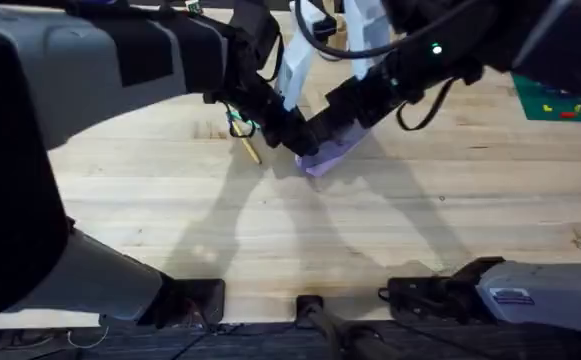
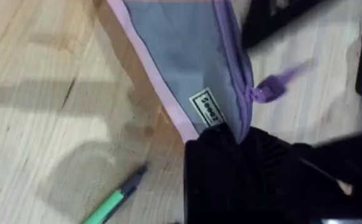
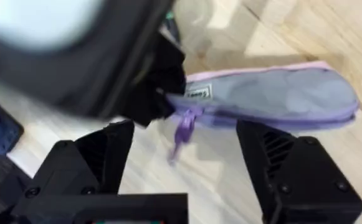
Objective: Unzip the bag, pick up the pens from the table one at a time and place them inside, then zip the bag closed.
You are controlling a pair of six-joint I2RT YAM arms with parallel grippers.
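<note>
Both arms reach forward over the table and meet at the bag near its middle. The left gripper is clenched on the bag's end by the white label, just beside the purple zipper pull. The right gripper hangs released over the bag, its fingers spread either side of the pull, apart from it. The green pen lies on the wood beside the left gripper; the yellow pen lies left of the bag
</note>
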